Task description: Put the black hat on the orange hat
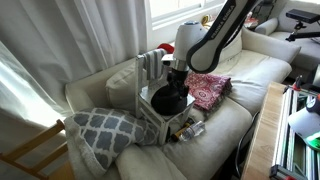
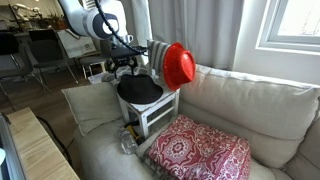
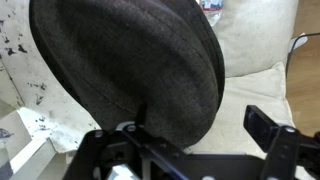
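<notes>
pincer [image 1: 173, 78] spread wide, gripping nothing, just above black hat [image 1: 170, 98] on white chair [image 1: 152, 113]. exterior view: orange hat [image 2: 180, 66] propped on edge just behind, awaiting it. wrist view: crown fills frame, jaws apart, likely set to straddle it.

Filling most of the frame: soft black fabric hat [image 3: 130, 70], rounded, finely woven. Along the bottom edge: black gripper [image 3: 190, 152], jaws spread wide, one finger [image 3: 268, 128] clear of the hat at lower right. White speckled surface [image 3: 25, 90] at left; cream cushion [image 3: 255, 40] at upper right.
</notes>
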Available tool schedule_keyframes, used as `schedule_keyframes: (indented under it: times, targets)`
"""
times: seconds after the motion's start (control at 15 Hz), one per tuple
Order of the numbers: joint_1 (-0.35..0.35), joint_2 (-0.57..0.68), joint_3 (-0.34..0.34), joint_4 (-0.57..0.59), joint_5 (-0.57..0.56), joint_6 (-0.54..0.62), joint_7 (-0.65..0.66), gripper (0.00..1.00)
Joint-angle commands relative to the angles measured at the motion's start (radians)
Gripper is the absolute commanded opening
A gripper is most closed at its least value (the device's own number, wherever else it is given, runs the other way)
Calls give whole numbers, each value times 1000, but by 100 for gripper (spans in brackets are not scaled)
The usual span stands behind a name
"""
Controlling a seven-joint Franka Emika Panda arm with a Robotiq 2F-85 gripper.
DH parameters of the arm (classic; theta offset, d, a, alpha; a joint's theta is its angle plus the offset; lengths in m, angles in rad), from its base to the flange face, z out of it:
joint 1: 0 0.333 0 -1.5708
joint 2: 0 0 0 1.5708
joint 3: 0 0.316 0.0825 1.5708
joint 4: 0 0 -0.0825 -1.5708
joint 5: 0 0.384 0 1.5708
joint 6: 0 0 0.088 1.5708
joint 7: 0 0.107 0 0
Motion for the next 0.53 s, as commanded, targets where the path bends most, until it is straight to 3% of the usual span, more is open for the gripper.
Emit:
schedule_keyframes:
  times: [0.0, 0.47]
  targets:
    - [-84, 63, 78, 24, 26, 36, -77, 65]
    - [-161, 55, 140, 20, 43, 0, -101, 11]
